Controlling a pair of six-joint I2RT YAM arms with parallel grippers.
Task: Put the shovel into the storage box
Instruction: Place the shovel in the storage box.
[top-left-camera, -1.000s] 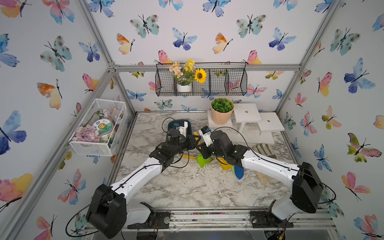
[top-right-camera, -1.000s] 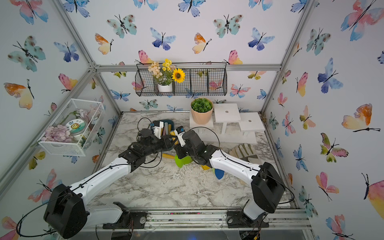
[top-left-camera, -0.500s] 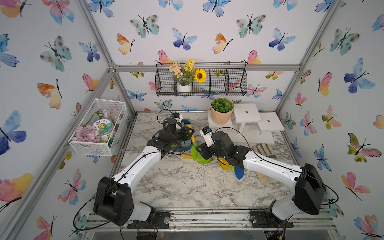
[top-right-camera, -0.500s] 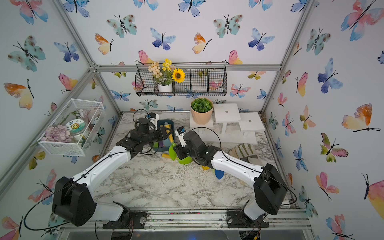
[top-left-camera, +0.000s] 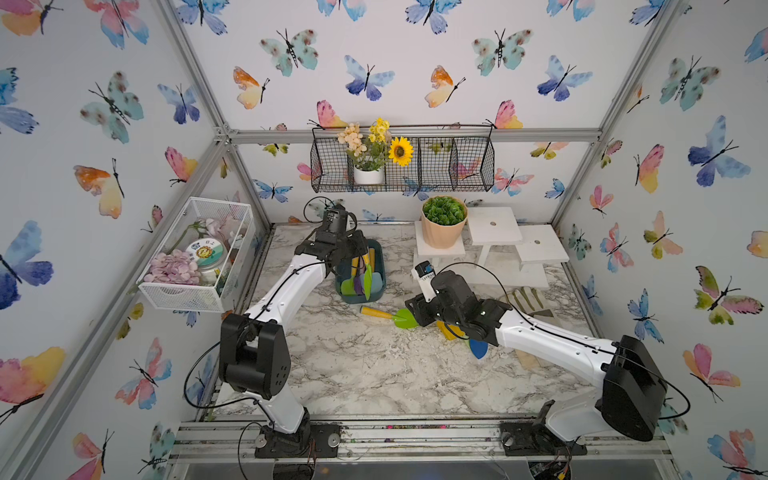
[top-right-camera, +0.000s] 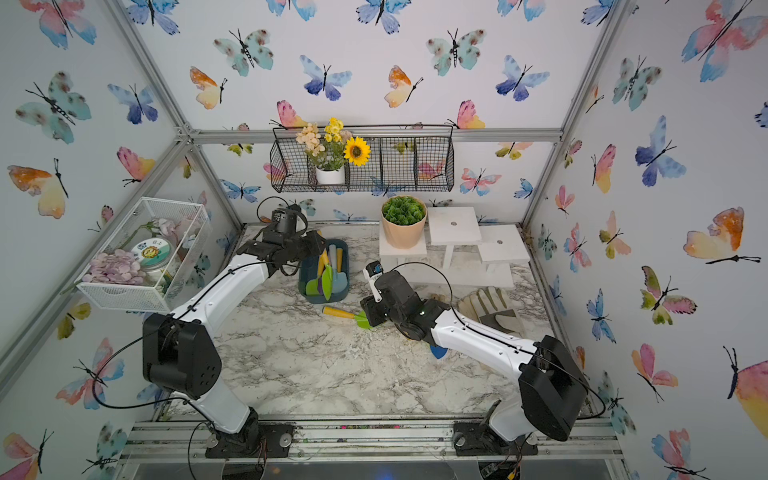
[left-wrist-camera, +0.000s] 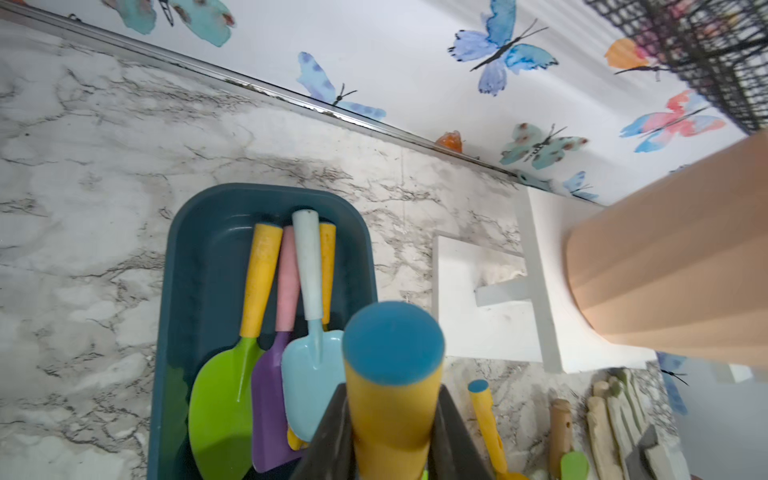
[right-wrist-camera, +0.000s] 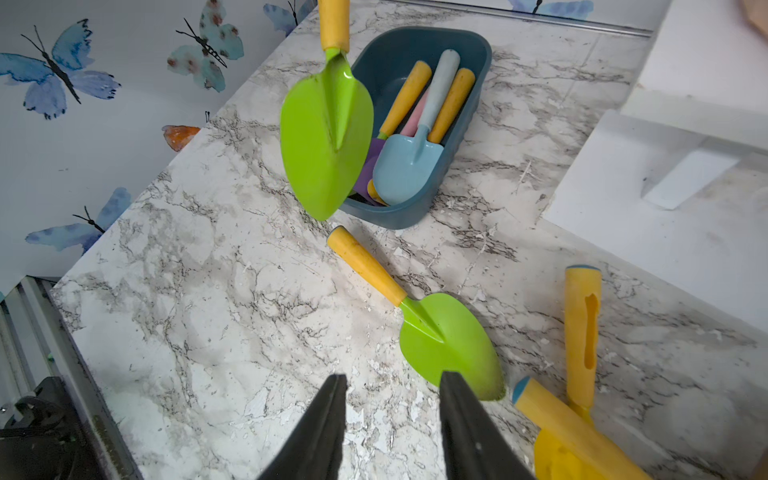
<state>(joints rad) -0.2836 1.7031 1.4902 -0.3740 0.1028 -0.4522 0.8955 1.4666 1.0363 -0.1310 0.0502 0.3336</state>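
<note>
The left hand (left-wrist-camera: 392, 399) is clamped on the yellow handle of the shovel (right-wrist-camera: 326, 137), just below its blue end cap. The shovel hangs blade-down from that grip, its green blade over the near end of the storage box (top-left-camera: 359, 298), a dark teal bin standing on the marble counter (top-left-camera: 353, 374). Whether the blade tip touches anything in the box cannot be told.

The right hand (right-wrist-camera: 392, 415) is low over the counter with its jaws apart and nothing between them. One finger (right-wrist-camera: 469, 428) overlaps the edge of a second green shovel (right-wrist-camera: 444, 340), which lies flat on the counter just in front of the box.

In the right wrist view the held shovel's handle is cut off at the frame edge. In both top views its blade shows only as a thin sliver. Under the right arm lie yellow-handled tools (right-wrist-camera: 582, 324), mostly hidden, with a blue blade (top-left-camera: 478, 349) poking out.

The box holds a green shovel with a yellow handle (left-wrist-camera: 232, 374), a purple shovel with a pink handle (left-wrist-camera: 268, 395) and a light blue shovel (left-wrist-camera: 309, 374) on top. Beneath them the handle and a bit of the yellow blade of a fourth tool (left-wrist-camera: 328, 257) show.

The white wire basket (top-left-camera: 183, 297) on the side wall holds pale flowers and a jar.
</note>
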